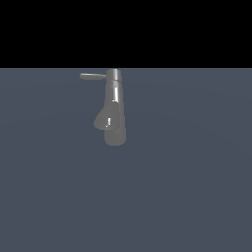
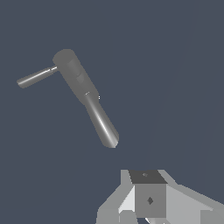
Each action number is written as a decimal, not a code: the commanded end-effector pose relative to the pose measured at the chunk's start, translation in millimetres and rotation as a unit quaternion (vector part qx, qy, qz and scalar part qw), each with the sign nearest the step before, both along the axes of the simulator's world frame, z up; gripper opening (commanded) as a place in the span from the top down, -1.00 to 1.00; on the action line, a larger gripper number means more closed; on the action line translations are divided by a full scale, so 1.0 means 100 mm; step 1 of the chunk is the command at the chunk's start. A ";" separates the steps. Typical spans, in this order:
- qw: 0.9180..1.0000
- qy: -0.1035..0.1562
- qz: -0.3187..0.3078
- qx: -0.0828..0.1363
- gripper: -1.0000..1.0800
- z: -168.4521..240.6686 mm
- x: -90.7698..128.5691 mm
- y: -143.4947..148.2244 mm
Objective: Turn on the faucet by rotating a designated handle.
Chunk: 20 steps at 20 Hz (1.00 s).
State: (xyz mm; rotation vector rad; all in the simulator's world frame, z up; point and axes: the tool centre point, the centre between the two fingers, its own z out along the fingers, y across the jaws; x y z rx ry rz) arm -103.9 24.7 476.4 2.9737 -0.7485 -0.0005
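The faucet is a grey glossy upright cylinder standing on the flat grey-blue floor, with a stubby rounded spout low on the side toward the exterior view's left. The handle is a thin straight rod jutting from the cylinder's top toward the exterior view's left. In the wrist view the faucet is seen from above and the handle sticks out sideways from its top. My gripper shows only in the wrist view, well apart from the faucet; its fingers form one block with no gap, holding nothing.
The grey-blue floor spreads flat around the faucet. A black band fills the background above it in the exterior view. The arm does not show in the exterior view.
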 end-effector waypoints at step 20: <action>0.977 -0.010 -0.210 -0.013 1.00 -0.68 1.27 0.49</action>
